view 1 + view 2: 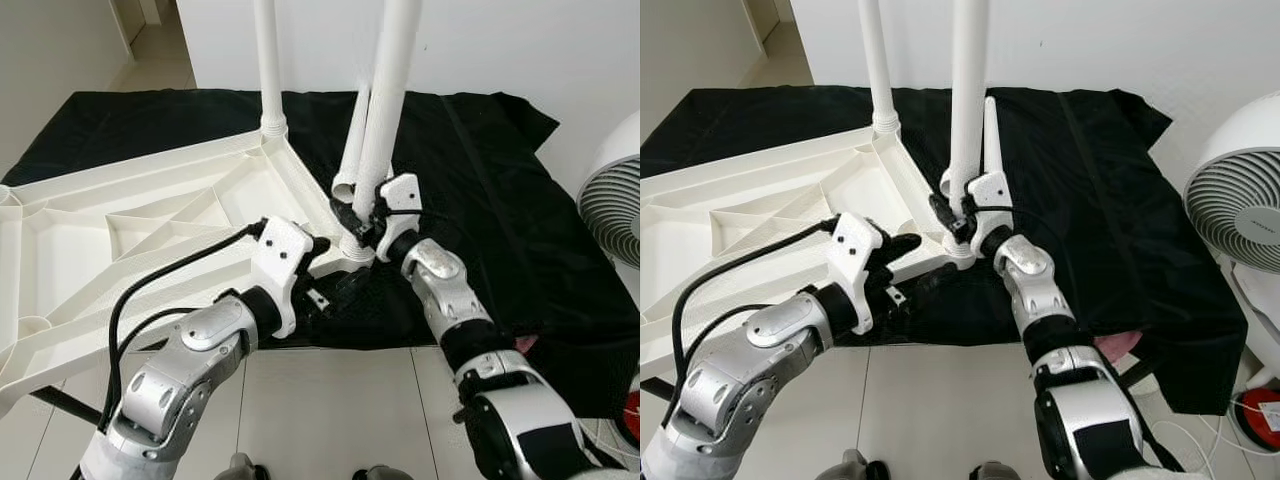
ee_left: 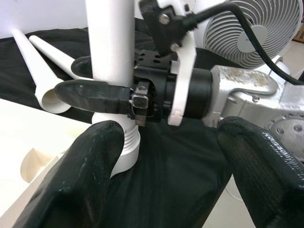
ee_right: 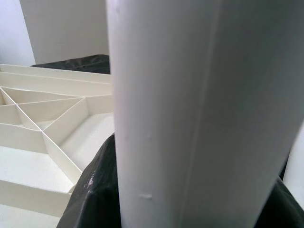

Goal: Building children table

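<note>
A white table top (image 1: pixel 120 230) lies upside down on a black cloth (image 1: pixel 500 200), its ribbed underside facing up. One white leg (image 1: pixel 267 60) stands upright in the far corner socket. A second leg (image 1: pixel 390 100) stands in the near corner socket (image 1: pixel 352 245). My right gripper (image 1: pixel 365 215) is shut on it just above the socket, and the leg (image 3: pixel 204 114) looms close in the right wrist view. My left gripper (image 1: pixel 335 280) hovers open just in front of that socket, its fingers (image 2: pixel 90 175) on either side of the leg's base without touching it. Loose tapered legs (image 2: pixel 38 66) lie on the cloth behind.
A white floor fan (image 1: pixel 1240 200) stands at the right, beside the cloth's edge. Pale tiled floor (image 1: pixel 340 400) lies between me and the cloth. A red and white item (image 1: pixel 1260 415) sits on the floor at the far right. A white wall runs behind.
</note>
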You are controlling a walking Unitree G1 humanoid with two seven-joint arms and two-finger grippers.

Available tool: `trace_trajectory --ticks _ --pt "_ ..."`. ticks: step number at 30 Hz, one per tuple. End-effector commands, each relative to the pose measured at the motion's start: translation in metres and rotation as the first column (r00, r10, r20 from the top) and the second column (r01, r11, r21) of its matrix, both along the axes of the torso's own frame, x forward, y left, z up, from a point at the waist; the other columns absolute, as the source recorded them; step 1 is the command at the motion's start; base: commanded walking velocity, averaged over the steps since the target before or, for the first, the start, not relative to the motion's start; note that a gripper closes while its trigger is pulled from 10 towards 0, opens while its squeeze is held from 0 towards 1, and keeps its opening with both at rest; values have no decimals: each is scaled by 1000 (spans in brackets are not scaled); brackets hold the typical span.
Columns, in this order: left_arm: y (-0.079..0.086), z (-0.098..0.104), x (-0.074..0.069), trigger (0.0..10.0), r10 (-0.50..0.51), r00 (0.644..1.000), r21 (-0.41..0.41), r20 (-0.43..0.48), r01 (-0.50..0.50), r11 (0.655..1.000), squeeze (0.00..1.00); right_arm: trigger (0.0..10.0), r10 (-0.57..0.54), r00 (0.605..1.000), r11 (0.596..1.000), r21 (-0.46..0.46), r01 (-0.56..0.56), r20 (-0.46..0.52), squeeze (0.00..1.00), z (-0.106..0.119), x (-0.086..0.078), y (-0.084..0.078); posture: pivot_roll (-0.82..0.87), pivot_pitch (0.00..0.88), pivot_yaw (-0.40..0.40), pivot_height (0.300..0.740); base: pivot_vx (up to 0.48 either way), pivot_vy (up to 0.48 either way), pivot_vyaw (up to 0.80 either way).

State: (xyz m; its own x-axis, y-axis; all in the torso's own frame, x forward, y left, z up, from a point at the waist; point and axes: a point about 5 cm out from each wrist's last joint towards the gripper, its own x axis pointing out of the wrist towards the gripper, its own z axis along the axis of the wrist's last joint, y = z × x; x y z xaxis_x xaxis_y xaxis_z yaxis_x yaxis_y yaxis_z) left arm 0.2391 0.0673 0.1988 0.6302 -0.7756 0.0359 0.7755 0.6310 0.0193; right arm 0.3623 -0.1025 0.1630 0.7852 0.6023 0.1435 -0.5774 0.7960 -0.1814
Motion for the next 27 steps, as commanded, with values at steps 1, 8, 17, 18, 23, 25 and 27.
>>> trace_trajectory --ticks 1,8,17,18,23,25,27 --pt "0 2 0 10000 9 1000 -1 9 -9 1000 0 10000 -8 992 999 -32 4 -129 0 -32 -8 -4 -31 91 33 740 0 0 0" --pt "-1 3 1 10000 -1 1000 -2 12 1 1000 0 10000 -45 985 999 -17 42 -166 0 -40 -9 -12 -41 92 39 740 0 0 0" --pt "-4 4 2 10000 -7 1000 -5 16 7 1000 0 10000 -111 981 994 -18 109 -161 0 -34 -2 -10 -48 90 44 740 0 0 0" --pt "-4 4 2 10000 -7 1000 -5 16 7 1000 0 10000 -113 981 994 -18 112 -159 0 -33 -2 -10 -48 90 44 740 0 0 0" --pt "-3 5 2 10000 -1 1000 -10 20 1 1000 0 10000 -178 974 984 -10 179 -137 0 -33 -3 -7 -43 91 36 740 0 0 0" --pt "-3 5 3 10000 3 1000 -12 21 -2 1000 0 10000 -208 969 978 -1 210 -131 0 -33 -5 -6 -42 92 34 740 0 0 0" --pt "-3 5 3 10000 5 1000 -12 21 -5 1000 0 10000 -228 965 973 7 231 -127 0 -34 -6 -6 -42 92 34 740 0 0 0"
